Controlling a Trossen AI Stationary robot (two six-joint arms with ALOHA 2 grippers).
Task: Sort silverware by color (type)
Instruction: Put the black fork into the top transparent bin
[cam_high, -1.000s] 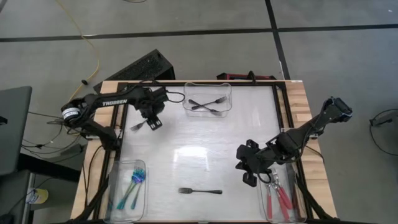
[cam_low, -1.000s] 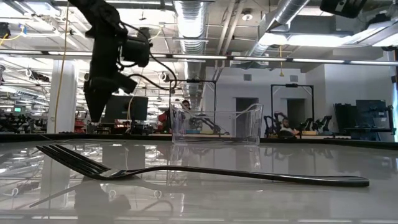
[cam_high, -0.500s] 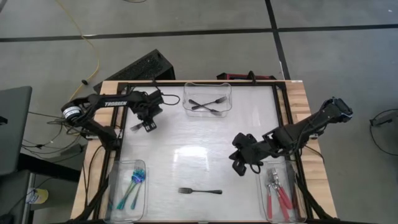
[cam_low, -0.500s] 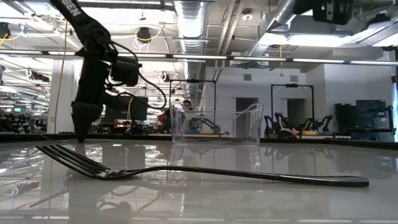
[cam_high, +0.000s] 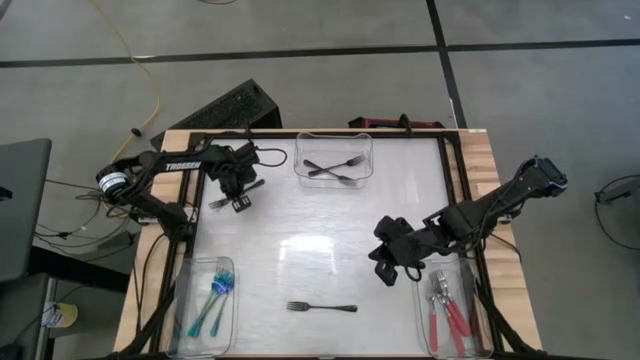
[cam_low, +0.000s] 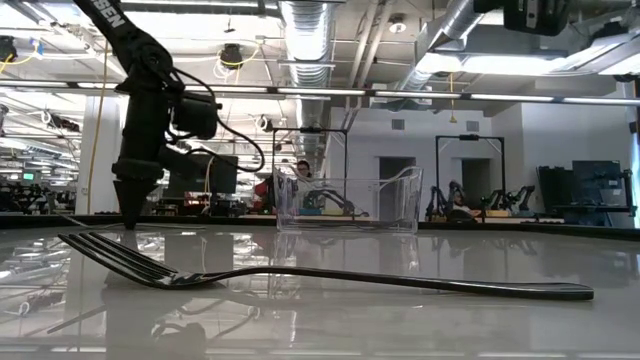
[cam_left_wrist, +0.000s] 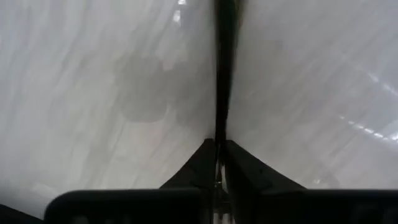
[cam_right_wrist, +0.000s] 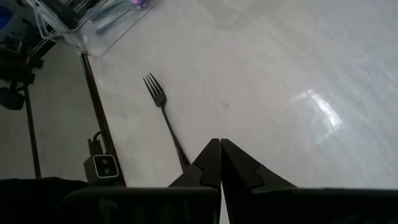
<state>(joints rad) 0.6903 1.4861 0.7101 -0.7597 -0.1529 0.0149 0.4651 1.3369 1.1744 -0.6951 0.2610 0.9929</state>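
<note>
Both arms have moved a little: the right gripper (cam_high: 385, 272) has slid in from the red bin, and the left gripper (cam_high: 238, 203) has dropped down to the table. Nearest the front edge lies a dark fork (cam_high: 322, 307), alone on the white table (cam_high: 300, 220). The right gripper hangs just past it, fingers pressed together, holding nothing. Far back on the left, the left gripper's fingers (cam_left_wrist: 214, 163) pinch shut on another dark fork (cam_high: 222, 201). Two more lie crossed in the back bin (cam_high: 334, 156).
</note>
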